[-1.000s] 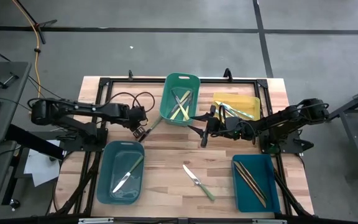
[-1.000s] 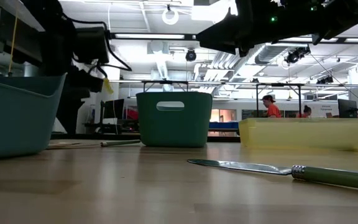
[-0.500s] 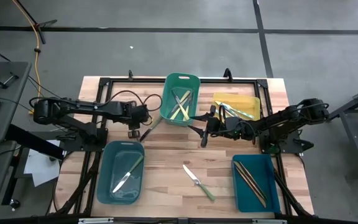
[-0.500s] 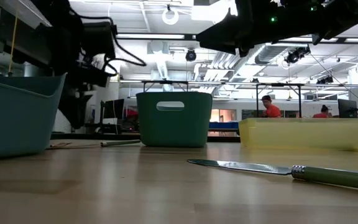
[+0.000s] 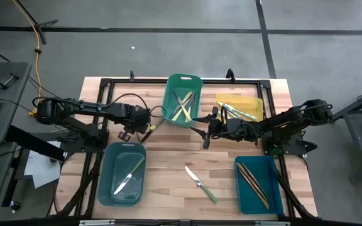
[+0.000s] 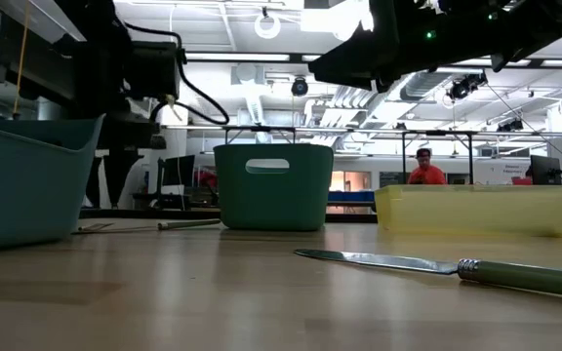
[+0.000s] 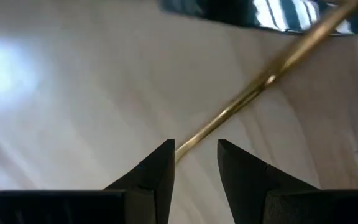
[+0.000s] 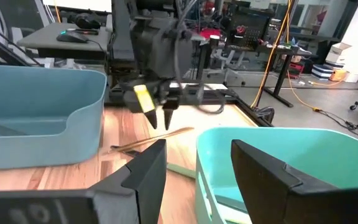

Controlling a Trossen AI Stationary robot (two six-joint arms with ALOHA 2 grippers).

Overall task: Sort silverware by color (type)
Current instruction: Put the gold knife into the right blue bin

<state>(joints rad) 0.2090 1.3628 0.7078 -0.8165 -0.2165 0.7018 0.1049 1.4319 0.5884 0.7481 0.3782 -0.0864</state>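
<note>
The left gripper (image 5: 144, 121) is near the far left part of the table (image 5: 168, 160), just behind the light blue bin (image 5: 182, 100). Its fingers are open a little, and a thin yellow utensil (image 7: 253, 87) lies on the wood with its near end in the gap between them, not pinched yet. The right gripper (image 5: 207, 129) waits near the middle of the table with its fingers open and nothing in them. The grab could go wrong: the yellow utensil is very thin, flat and smooth, so the fingers may close over it and miss, or push it sideways under the bin's edge. It sits so close to the light blue bin that a finger could bump the bin's wall. The wood is pale, smooth and a bit shiny, so things slide easily on it. A knife with a green handle (image 5: 200, 182) lies loose near the front edge, with a shiny metal blade and a round handle. The bins are smooth plastic with rounded corners. The light blue bin (image 5: 122, 174) by the front left corner holds one utensil, and the dark teal bin (image 5: 256, 183) by the front right corner holds brown ones.
</note>
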